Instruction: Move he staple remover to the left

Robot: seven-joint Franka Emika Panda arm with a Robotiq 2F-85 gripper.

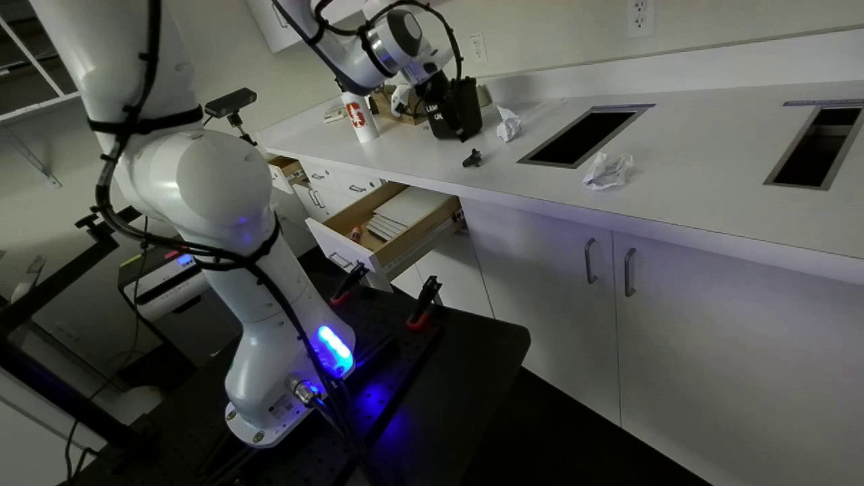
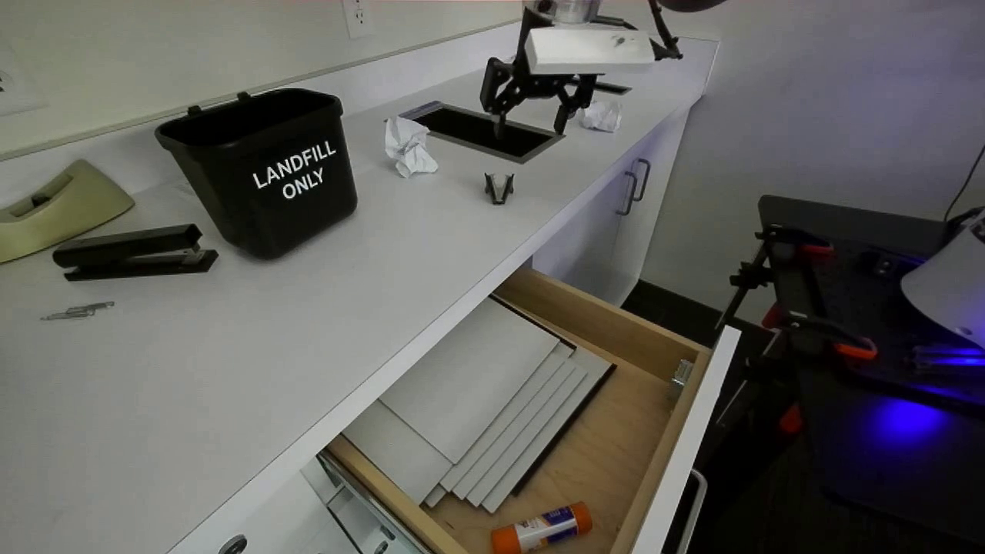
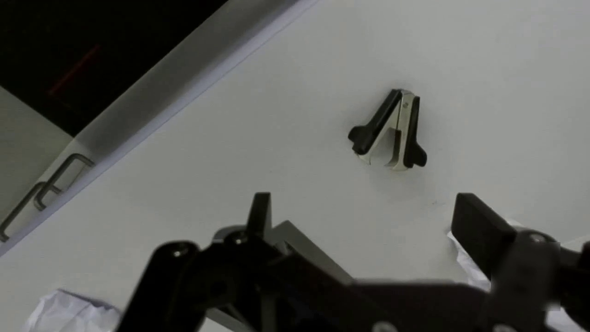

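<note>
The staple remover (image 2: 499,198) is small and V-shaped, with black grips and metal jaws. It lies on the white counter near the front edge, and it also shows in an exterior view (image 1: 472,158). In the wrist view the staple remover (image 3: 404,121) lies ahead of the fingertips, its open jaws pointing toward them. My gripper (image 3: 364,203) is open and empty, its fingers wide apart. In an exterior view the gripper (image 2: 531,127) hangs above the counter, beyond the staple remover and over the dark cutout, not touching it.
Crumpled papers (image 2: 408,146) (image 2: 602,115) lie beside a dark counter cutout (image 2: 492,131). A black landfill bin (image 2: 269,211), a stapler (image 2: 135,251), a tape dispenser (image 2: 69,204) and paper clips (image 2: 77,311) are on the counter. A drawer (image 2: 692,431) stands open below the counter edge.
</note>
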